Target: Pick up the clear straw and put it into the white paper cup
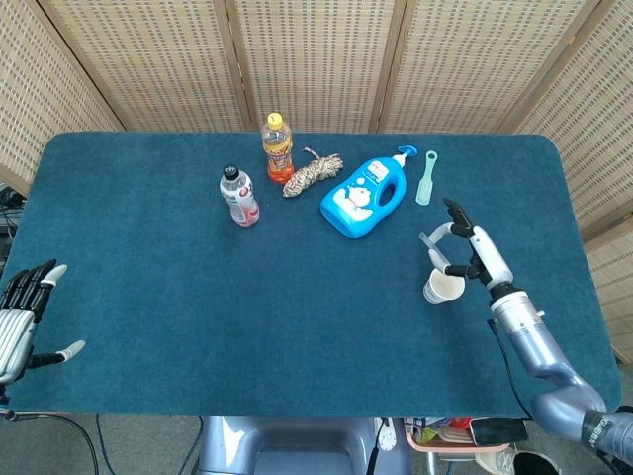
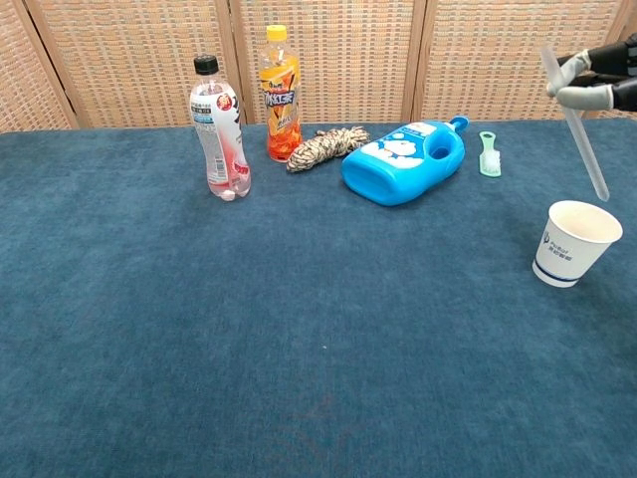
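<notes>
Clear plastic straw [image 2: 575, 124] is being pinched between the thumb and a finger of the right hand [image 1: 470, 252], and it is being held in the air, tilted, directly above the white paper cup [image 2: 574, 242]; in the chest view its lower end is seen just over the cup's open rim, not yet inside. The cup is standing upright on the blue carpeted desk [image 1: 178, 287], toward the right side. The left hand [image 1: 22, 319] is being kept at the near left edge of the desk, with its dark fingers spread apart and nothing being gripped. Along the far side of the desk, a small clear bottle with a black cap and pink label [image 1: 238, 196] and an orange drink bottle with a yellow cap [image 1: 278, 148] are standing upright, well apart from the cup. Beside them, a coil of braided rope [image 1: 313, 173] is lying next to a blue detergent bottle resting on its side [image 1: 362, 196], and a pale green brush [image 1: 426, 177] is lying just to the right of that bottle.
</notes>
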Tool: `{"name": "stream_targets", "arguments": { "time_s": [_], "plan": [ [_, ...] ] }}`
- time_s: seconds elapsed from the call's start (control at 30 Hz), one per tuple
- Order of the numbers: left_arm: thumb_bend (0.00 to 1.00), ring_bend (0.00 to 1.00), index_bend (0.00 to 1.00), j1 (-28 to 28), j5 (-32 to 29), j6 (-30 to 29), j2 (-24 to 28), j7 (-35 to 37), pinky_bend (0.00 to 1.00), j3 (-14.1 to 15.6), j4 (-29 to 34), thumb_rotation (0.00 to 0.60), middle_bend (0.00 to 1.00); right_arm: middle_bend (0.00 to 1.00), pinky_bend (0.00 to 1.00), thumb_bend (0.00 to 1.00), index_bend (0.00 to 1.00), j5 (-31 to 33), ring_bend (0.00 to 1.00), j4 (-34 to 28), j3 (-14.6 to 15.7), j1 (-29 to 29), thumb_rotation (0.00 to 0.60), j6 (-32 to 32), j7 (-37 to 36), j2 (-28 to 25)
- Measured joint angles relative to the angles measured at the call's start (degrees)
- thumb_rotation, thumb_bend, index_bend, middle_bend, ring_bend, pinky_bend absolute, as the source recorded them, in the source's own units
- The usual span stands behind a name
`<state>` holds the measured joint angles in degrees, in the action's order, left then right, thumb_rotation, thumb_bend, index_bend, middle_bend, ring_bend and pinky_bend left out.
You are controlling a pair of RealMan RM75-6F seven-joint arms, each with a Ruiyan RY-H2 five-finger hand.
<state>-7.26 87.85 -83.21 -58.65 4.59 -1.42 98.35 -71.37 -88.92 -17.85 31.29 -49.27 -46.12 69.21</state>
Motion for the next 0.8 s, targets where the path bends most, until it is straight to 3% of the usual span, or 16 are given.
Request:
{"name": "stream_targets", "arguments": {
  "time_s": [0.23, 0.8],
  "plan": [
    [0.11, 0.0, 0.0, 0.0, -0.3, 0.1, 0.0, -0.1, 0.0, -0.1, 0.0, 0.6, 0.0, 0.03, 0.0, 0.51, 0.67, -2.5, 0.0, 3.5, 1.5, -0.3, 0.6, 0.2, -3.2, 2.0],
    [0.11, 0.0, 0.0, -0.1, -0.4, 0.2, -0.1, -0.3, 0.0, -0.2, 0.1, 0.6, 0.0, 0.03, 0.0, 0.51, 0.67, -2.2, 0.0, 7.2, 2.6, 0.9, 0.6, 1.7, -3.0, 4.6]
  ]
}}
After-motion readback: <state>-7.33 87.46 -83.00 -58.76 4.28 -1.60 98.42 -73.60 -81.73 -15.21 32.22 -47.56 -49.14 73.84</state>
